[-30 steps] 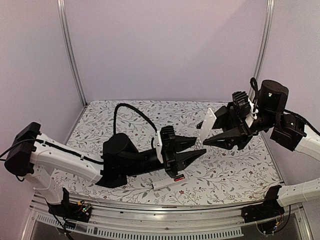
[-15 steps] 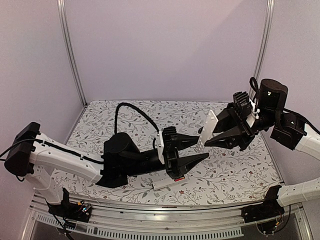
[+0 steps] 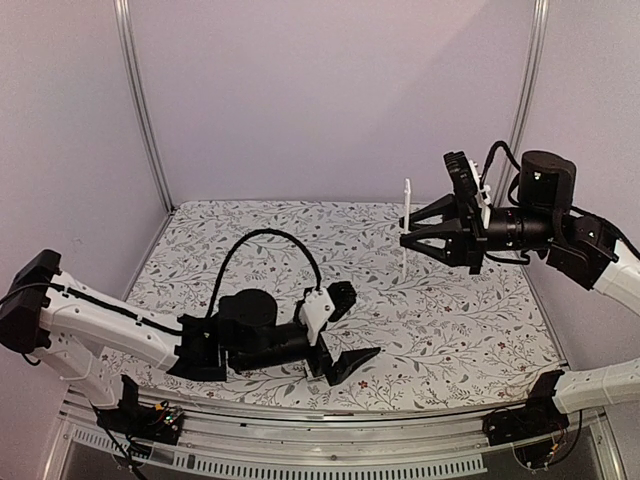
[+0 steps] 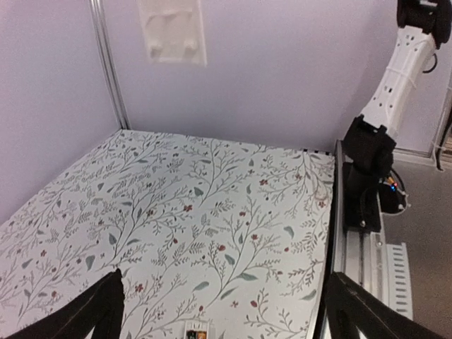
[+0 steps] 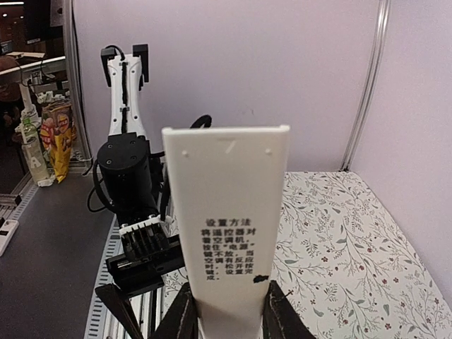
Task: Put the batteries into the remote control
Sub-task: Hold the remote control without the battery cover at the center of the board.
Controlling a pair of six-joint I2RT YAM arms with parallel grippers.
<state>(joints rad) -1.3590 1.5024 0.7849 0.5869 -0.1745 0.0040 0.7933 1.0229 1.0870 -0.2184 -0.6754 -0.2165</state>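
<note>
Since 1.0 s ago the arms have separated. The left end effector (image 3: 350,335), which was raised close to the remote (image 3: 406,200), is now lower, but still well above the tabletop (image 3: 450,330). The right end effector (image 3: 407,232) has kept the remote at about the same height above the tabletop's right half and brought it from tilted to upright.

Reading: the mid-air meeting is broken off. The left arm is probably going down for one of the batteries, so loading is not finished.

Left end effector (image 4: 222,311): fingers spread wide, nothing between them. A small pale item (image 4: 198,330) lies on the tabletop (image 4: 212,212) at the bottom edge of the left wrist view, too cropped to name. No batteries identified in any view.

Right end effector (image 5: 229,318): pinching the remote (image 5: 229,212) near its middle.

Remote orientation: long axis vertical, free end pointing straight up, lower end clear of the tabletop. It is edge-on to the top camera. The printed back face is turned to the right wrist camera. Small black patch visible just below the print; battery bay not visible.
</note>
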